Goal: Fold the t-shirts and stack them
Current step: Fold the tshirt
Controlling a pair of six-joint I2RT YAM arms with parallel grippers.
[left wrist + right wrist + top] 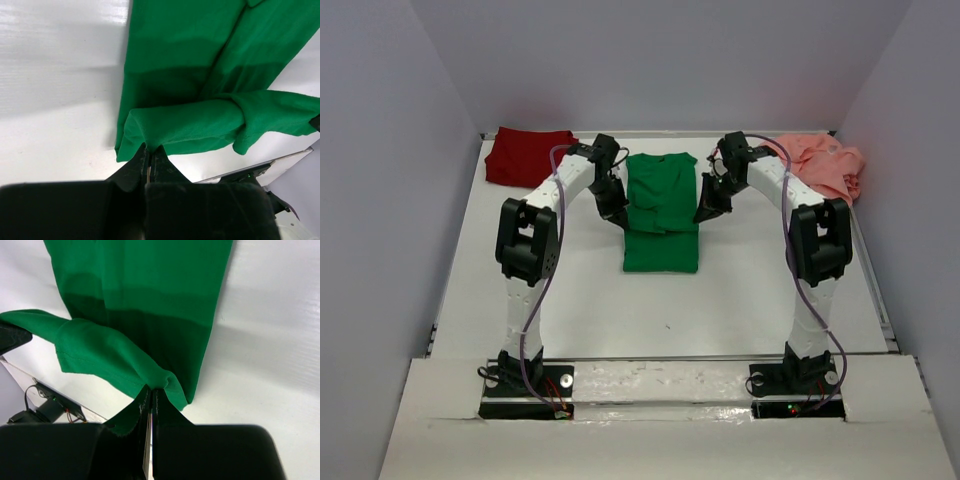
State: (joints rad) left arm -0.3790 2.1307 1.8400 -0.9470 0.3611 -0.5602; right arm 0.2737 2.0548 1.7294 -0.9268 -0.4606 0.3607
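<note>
Seen from above, the two arm bases (525,380) sit at the near edge of a white table (750,300), and both arms arch forward toward its middle. A bright green t-shirt (661,235) lies lengthwise at the centre of the table, folded into a narrow strip. The left gripper (615,210) is at the strip's left edge and the right gripper (708,208) at its right edge, about halfway along it.

From this height the fingertips are too small to read. The wrist cameras fill that in. In the left wrist view, the left gripper (150,152) has its jaws pressed together on a corner of a doubled-over band of the green t-shirt (200,125). In the right wrist view, the right gripper (152,392) is likewise clamped tight on the opposite corner of the green t-shirt (150,290). The band hangs slack between the two grips, casting a shadow on the flat cloth below it.

Only the top view shows the far end of the table. A dark red t-shirt (525,157) lies bunched in the far left corner, and a salmon pink t-shirt (825,165) lies crumpled in the far right corner, both well apart from the green one.
</note>
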